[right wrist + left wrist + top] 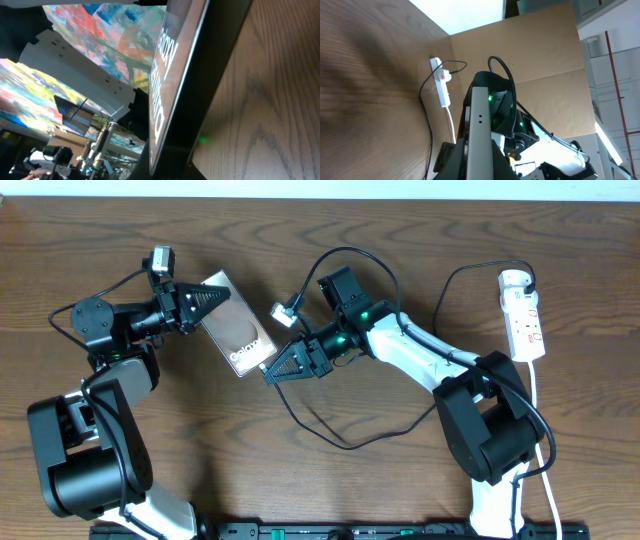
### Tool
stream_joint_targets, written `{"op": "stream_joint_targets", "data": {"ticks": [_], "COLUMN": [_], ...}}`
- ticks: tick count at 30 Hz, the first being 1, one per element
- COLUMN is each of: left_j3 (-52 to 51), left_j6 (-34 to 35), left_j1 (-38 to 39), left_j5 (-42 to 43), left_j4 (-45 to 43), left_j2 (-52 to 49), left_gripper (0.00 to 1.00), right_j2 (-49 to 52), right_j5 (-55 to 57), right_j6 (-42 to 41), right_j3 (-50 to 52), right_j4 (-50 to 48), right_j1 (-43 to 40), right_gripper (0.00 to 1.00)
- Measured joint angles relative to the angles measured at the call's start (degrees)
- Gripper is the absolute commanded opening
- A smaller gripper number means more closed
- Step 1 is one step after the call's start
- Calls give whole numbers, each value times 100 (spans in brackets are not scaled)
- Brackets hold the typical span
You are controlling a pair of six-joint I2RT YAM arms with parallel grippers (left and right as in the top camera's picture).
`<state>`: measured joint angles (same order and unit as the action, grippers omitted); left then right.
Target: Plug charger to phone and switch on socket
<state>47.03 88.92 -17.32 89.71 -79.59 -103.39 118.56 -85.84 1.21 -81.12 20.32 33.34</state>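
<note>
The left pincer (208, 300) is pinching the phone (240, 330) by one short end, the slab stretching out sideways from its fingertips. The right pincer (275, 370) is pointing at the opposite end, just at its tip (fingers shut). The charger (345, 445) is looping behind that pincer toward the socket (524, 320), well behind it on the table (300, 490).

Even overhead light, wrist cams fairly sharp
</note>
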Motion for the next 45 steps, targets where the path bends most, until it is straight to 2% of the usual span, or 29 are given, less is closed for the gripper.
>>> {"op": "stream_joint_targets", "data": {"ticks": [10, 23, 45], "left_j3": [0, 0, 0], "left_j6": [-24, -131, -170], "left_j1": [164, -59, 31], "left_j5": [-120, -107, -87], "left_j4": [-164, -166, -164], "left_j2": [0, 0, 0], "left_gripper": [7, 7, 7], "right_j2": [4, 7, 7], "right_j5": [24, -52, -31], "right_j6": [-76, -35, -15], "right_j3": [20, 20, 20], "right_j4": [-28, -50, -133], "right_j1": [-13, -13, 7], "right_gripper": [1, 1, 1]}}
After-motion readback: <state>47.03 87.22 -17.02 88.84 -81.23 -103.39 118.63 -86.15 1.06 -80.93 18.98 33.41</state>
